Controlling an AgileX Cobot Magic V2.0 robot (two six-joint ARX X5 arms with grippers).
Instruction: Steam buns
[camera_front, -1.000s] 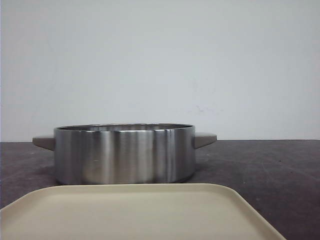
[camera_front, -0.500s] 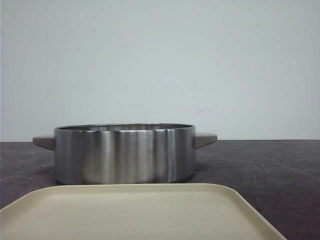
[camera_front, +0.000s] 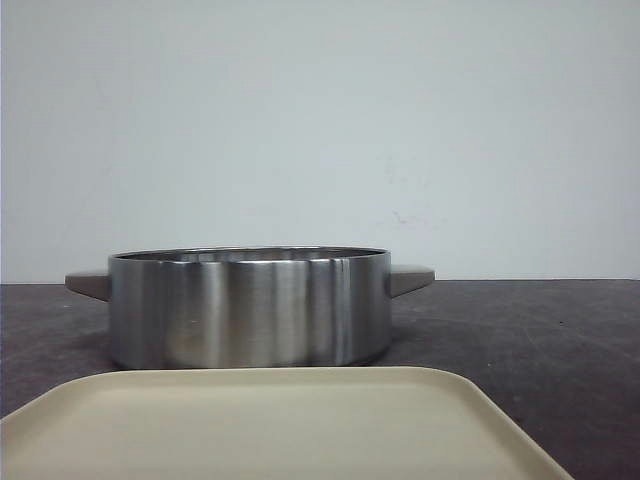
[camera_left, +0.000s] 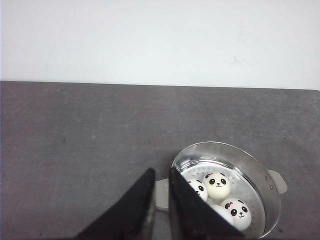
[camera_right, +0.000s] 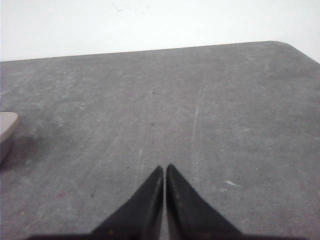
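Observation:
Several white panda-faced buns lie inside the steel pot (camera_left: 250, 162) on its perforated floor: one (camera_left: 217, 185) in the middle, one (camera_left: 197, 189) partly behind my finger, one (camera_left: 239, 212) nearest. In the front view the pot (camera_front: 250, 305) stands mid-table and its wall hides the buns. My left gripper (camera_left: 160, 172) hovers above the table beside the pot's handle (camera_left: 161, 195), open by a narrow gap and holding nothing. My right gripper (camera_right: 164, 168) is shut and empty over bare table. Neither gripper shows in the front view.
A beige tray (camera_front: 270, 425) with nothing on it lies in front of the pot at the table's near edge. The pot's other handle (camera_left: 278, 181) sticks out sideways. A pale object's corner (camera_right: 6, 127) shows at the right wrist view's border. A white wall stands behind the dark table.

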